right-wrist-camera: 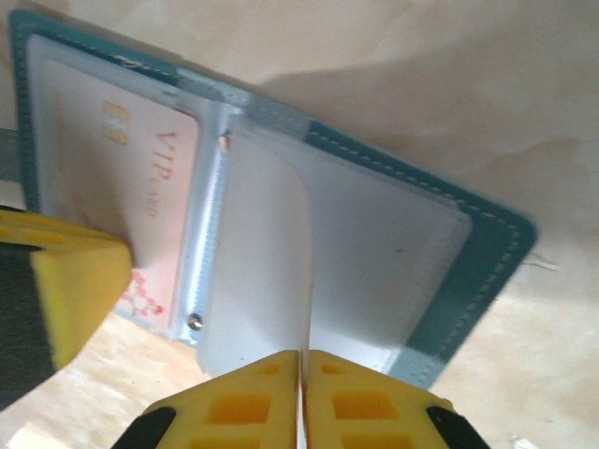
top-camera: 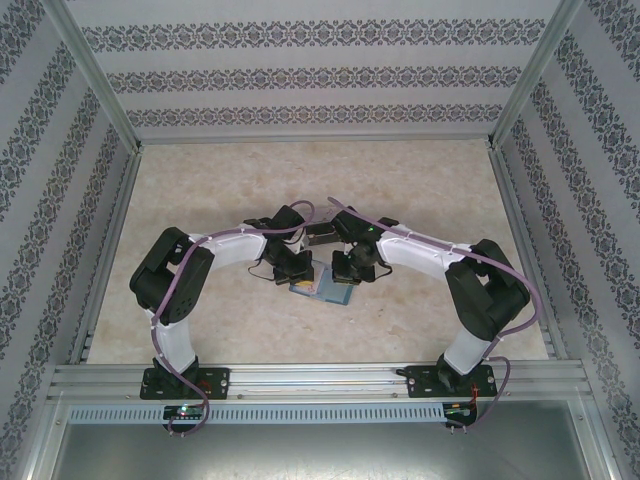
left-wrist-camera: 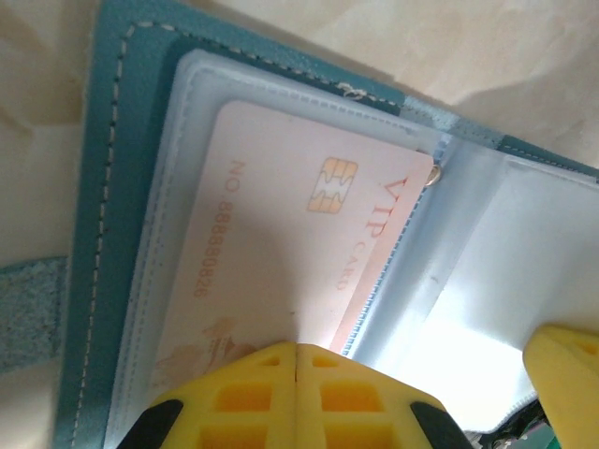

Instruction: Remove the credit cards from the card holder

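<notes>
Left gripper (left-wrist-camera: 298, 354): pads pressed together, tips at the near edge of a pale pink credit card (left-wrist-camera: 271, 224), which sits sleeved in the open card holder (left-wrist-camera: 98, 243) directly ahead. Right gripper (right-wrist-camera: 301, 360): pads slightly open around a clear pocket leaf (right-wrist-camera: 271, 243) standing up between them.

White arm links (top-camera: 178, 345) with black joints (top-camera: 160, 280), purple cables (top-camera: 232, 236), and yellow waffle-moulded gripper fingers (left-wrist-camera: 253, 398).

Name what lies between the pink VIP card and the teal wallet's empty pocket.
In the right wrist view, a raised clear plastic sleeve leaf stands between the pink VIP card and the empty pocket of the teal wallet.
</notes>
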